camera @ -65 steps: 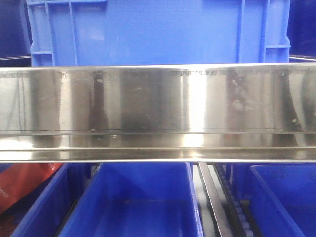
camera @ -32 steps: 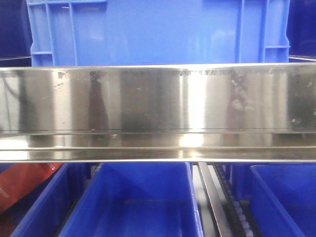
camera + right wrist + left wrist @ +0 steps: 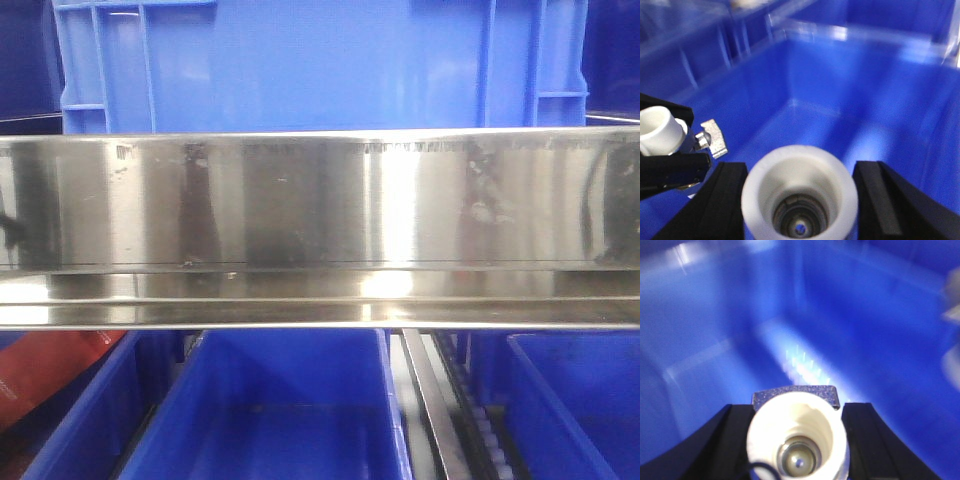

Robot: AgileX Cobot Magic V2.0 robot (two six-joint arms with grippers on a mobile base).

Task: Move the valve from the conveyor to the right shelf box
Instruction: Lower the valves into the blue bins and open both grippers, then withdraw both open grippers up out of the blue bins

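My left gripper (image 3: 797, 410) is shut on a white plastic valve (image 3: 797, 440) with a grey metal handle (image 3: 795, 394). It holds the valve, open end toward the camera, inside a blue box (image 3: 715, 315). My right gripper (image 3: 800, 172) is shut on a second white valve (image 3: 800, 195) above the floor of a blue box (image 3: 855, 90). In the right wrist view the left gripper (image 3: 662, 137) shows at the left edge with its valve (image 3: 657, 130). The conveyor is out of view. Neither gripper shows in the front view.
A shiny steel shelf rail (image 3: 320, 230) spans the front view. A blue crate (image 3: 320, 60) stands above it, and more blue boxes (image 3: 280, 410) sit below, split by a metal divider (image 3: 430, 410). Something red (image 3: 50, 370) lies at the lower left.
The front view is almost the same throughout. Only the faint dark reflections on the steel rail have shifted slightly.
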